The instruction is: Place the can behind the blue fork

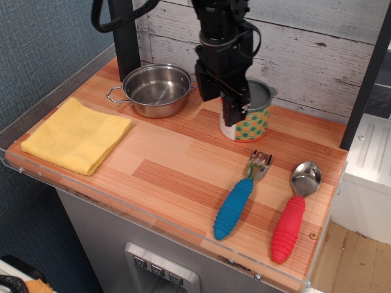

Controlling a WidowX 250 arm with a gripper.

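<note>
The can [252, 121], grey lid on top with an orange label of green and teal dots, is at the back of the wooden counter, just beyond the tines of the blue fork [240, 196]. My gripper [239, 113] comes down from above and is open against the can, its near finger [233, 112] over the can's white panel. I cannot tell whether the can rests on the wood or hangs just above it. The fork lies flat, blue ribbed handle toward the front edge.
A steel two-handled pot [156, 90] stands at the back left. A folded yellow cloth [77, 135] lies at the left. A spoon with a red ribbed handle [293, 213] lies right of the fork. A grey plank wall [317, 49] rises behind the counter.
</note>
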